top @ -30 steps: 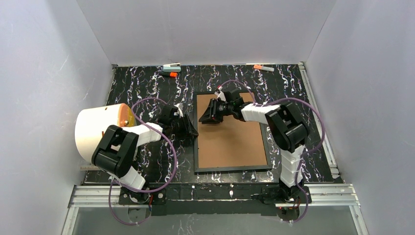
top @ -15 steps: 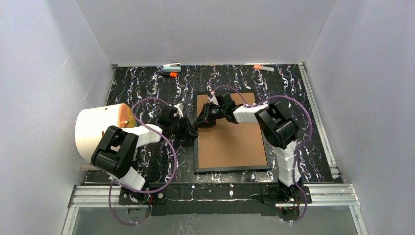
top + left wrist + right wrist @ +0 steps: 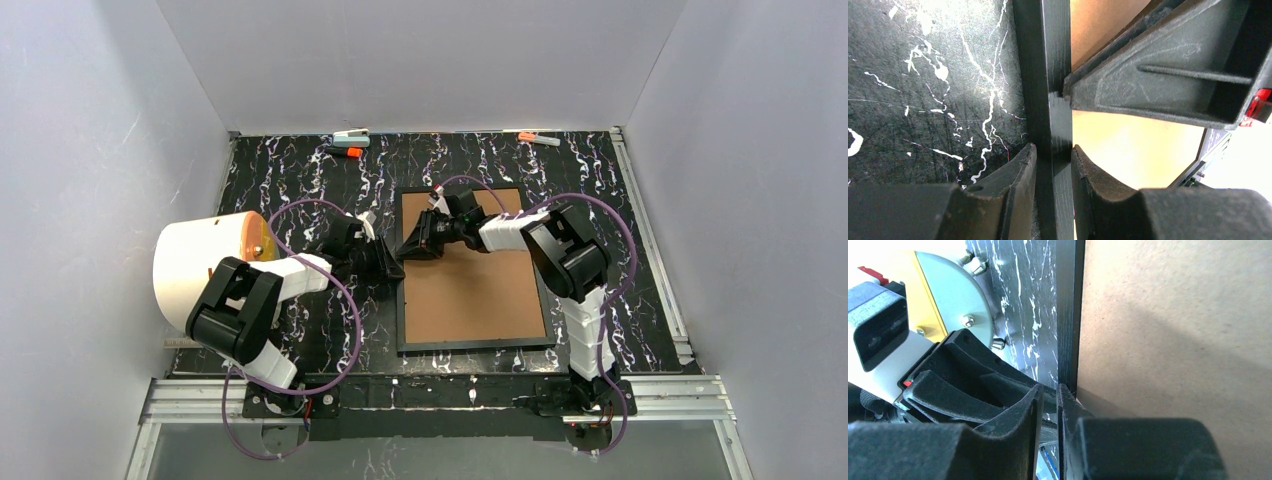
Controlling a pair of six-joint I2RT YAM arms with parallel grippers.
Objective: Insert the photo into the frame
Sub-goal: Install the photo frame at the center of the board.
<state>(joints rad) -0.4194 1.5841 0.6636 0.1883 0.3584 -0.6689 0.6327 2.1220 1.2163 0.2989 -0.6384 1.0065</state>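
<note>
While the frame (image 3: 476, 346) lies flat on the counter (image 3: 300, 180) at picture centre, long axis top to bottom, the left hand (image 3: 1053, 150) pinches its left rail from outside. The right hand (image 3: 1050, 390), narrow, meets that rail just higher, and I cannot tell if it grips. The photo is not visible.

We find the left rail of the frame (image 3: 475, 345) crowded: left gripper (image 3: 1053, 152) and right gripper (image 3: 1049, 390) meet there tip to tip. A white cylinder (image 3: 200, 268) blocks the left side. Right of the frame, the table (image 3: 600, 200) offers passage; markers (image 3: 350, 152) line the far edge.
</note>
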